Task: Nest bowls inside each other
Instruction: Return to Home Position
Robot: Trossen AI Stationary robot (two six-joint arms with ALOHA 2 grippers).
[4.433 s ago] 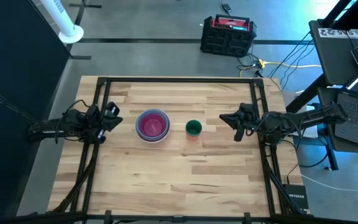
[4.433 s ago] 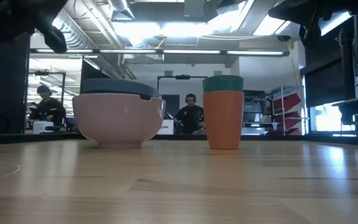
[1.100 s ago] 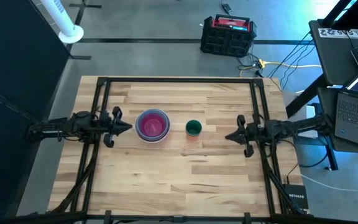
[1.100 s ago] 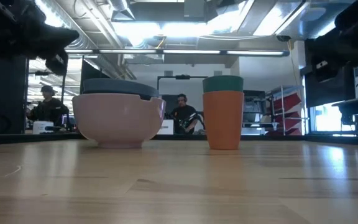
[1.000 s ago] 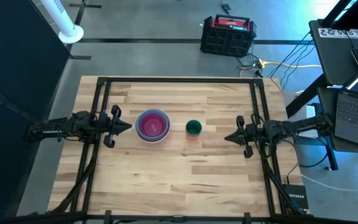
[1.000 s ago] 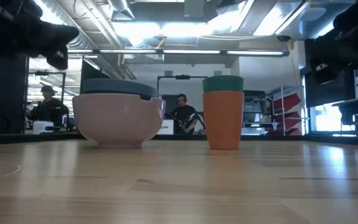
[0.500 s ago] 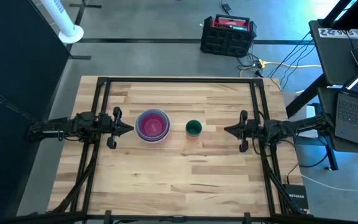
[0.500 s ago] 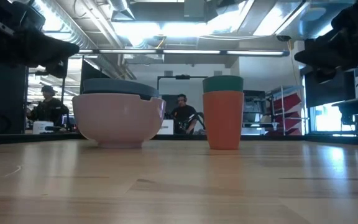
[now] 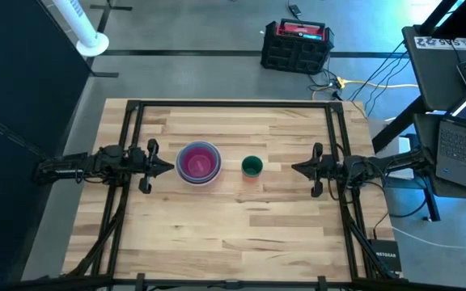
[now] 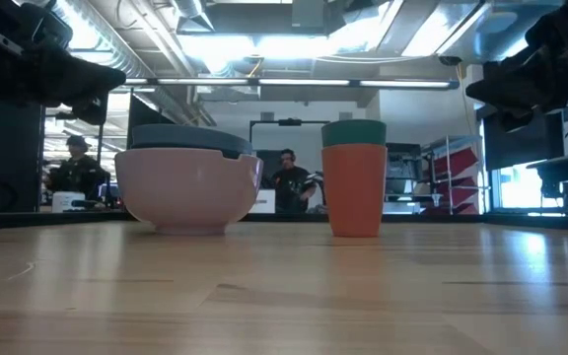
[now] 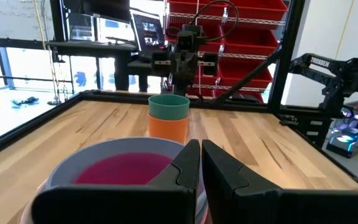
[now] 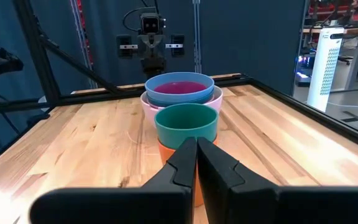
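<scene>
Dark slender arms [image 9: 79,167], black tapered end effector [image 11: 201,147]

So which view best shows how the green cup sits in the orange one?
The low view: side-on, the green cup shows as a band above the rim of the orange cup. The high view shows mostly its green opening; the wrist views show both cups at an angle.

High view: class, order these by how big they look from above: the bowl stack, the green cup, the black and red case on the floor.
1. Black and red case
2. Bowl stack
3. Green cup
The case sits farther from the camera, yet looks largest.
</scene>
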